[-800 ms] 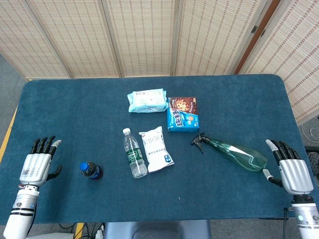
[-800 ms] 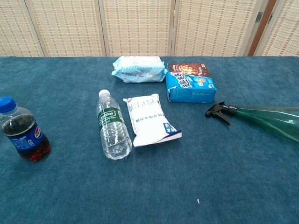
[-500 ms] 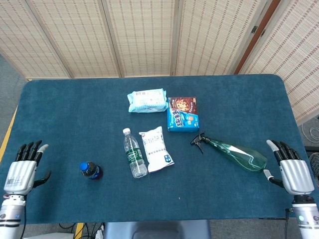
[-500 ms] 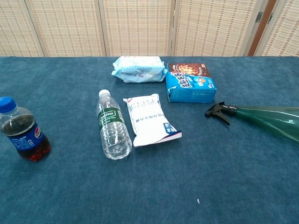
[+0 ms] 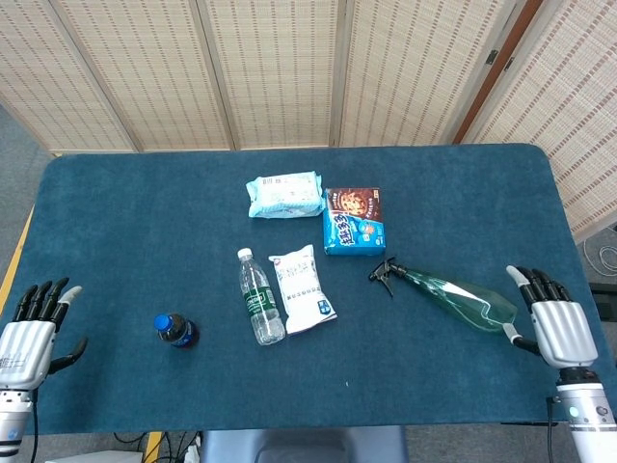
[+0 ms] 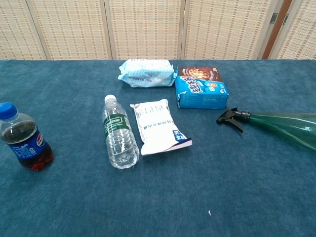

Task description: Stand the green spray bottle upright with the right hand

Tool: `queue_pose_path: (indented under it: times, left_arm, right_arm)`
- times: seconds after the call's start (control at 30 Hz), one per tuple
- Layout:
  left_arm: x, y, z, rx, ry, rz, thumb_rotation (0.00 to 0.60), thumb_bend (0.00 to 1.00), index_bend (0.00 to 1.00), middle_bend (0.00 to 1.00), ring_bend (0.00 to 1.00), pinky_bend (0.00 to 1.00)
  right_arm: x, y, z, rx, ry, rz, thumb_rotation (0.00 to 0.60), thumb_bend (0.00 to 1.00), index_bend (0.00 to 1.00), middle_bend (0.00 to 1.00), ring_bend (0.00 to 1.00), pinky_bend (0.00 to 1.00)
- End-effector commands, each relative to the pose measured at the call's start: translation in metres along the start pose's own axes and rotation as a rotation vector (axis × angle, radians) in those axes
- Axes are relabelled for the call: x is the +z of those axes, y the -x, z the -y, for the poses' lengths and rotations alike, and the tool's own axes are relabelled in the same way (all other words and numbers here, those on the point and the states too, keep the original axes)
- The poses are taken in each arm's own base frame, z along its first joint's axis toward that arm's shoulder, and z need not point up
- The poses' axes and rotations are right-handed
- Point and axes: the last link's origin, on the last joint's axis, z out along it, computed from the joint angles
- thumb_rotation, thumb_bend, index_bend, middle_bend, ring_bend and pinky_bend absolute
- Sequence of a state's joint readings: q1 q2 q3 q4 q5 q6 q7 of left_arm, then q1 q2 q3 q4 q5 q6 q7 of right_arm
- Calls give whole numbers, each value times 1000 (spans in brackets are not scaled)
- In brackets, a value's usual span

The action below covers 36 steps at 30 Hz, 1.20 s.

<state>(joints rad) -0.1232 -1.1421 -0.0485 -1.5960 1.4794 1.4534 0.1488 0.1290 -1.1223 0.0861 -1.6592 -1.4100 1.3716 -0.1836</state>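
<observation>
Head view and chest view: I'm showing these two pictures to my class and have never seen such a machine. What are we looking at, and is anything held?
A two-armed robot works at a blue table. The head view looks down from above; the chest view looks across the table from lower down. Only the head view shows the left robot hand and the right robot hand, both with fingers spread and holding nothing. The green spray bottle lies on its side beside the right robot hand. Also there: a cola bottle standing, a water bottle lying, a white pouch, a blue biscuit box and a pale wipes pack.
</observation>
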Motion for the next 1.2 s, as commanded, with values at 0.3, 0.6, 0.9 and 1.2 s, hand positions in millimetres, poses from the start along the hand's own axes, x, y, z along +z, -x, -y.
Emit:
queue_pose_path:
  times: [0.3, 0.6, 0.9, 1.2]
  left_arm:
    - [2, 3, 2, 10, 26, 18, 600, 294, 116, 79, 0, 0]
    - [5, 4, 8, 2, 67, 16, 600, 294, 116, 79, 0, 0]
    - [5, 8, 20, -1, 90, 28, 600, 294, 115, 78, 0, 0]
    - [1, 11, 26, 2, 107, 44, 600, 294, 116, 79, 0, 0]
  right_arm:
    - [23, -13, 19, -56, 17, 98, 600, 206, 125, 149, 107, 212]
    - [48, -14, 41, -192, 21, 171, 600, 211, 125, 149, 107, 212]
    - [56, -12, 78, -249, 9, 194, 600, 212, 125, 149, 107, 212]
    - [37, -2, 92, -244, 18, 198, 600, 212, 125, 149, 106, 190]
